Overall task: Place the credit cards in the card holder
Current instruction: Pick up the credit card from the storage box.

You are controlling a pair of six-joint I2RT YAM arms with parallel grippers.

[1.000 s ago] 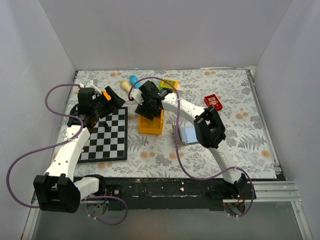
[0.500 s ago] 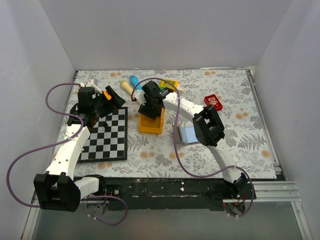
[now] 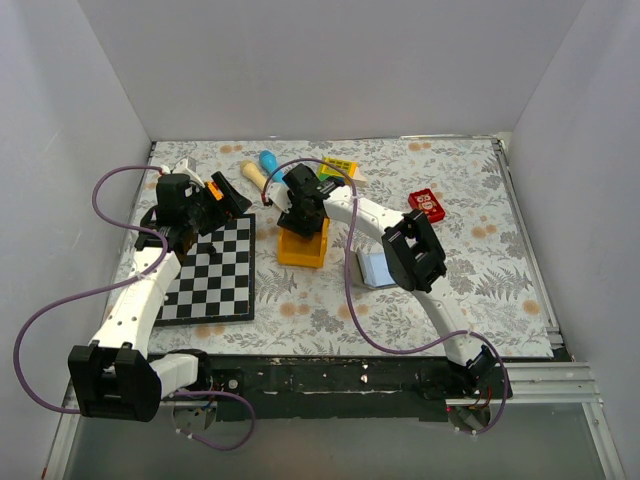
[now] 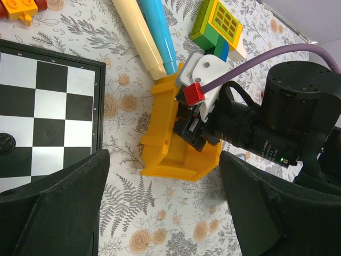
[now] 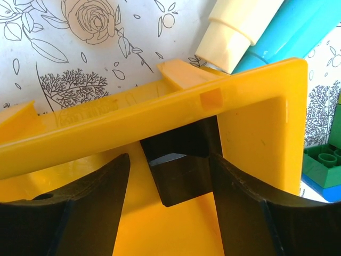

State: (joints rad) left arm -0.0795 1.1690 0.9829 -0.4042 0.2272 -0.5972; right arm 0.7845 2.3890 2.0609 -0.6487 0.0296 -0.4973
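Orange tray (image 3: 302, 252): black card (image 5: 180, 181) inside. R gripper (image 5: 169, 173) reaches in, fingers spread either side of card, not yet pinching, we judge. L gripper (image 4: 162, 176) spread, empty. Open wallet (image 3: 372, 270) near tray, ready.

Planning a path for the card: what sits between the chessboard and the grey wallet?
The orange tray sits between the chessboard and the wallet; the top view shows it.

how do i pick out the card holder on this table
Start at the chessboard on the left and go right past the orange tray. The card holder lies beyond, partly under the right arm: flat and pale bluish-grey, unlike the thicker red block farther back.
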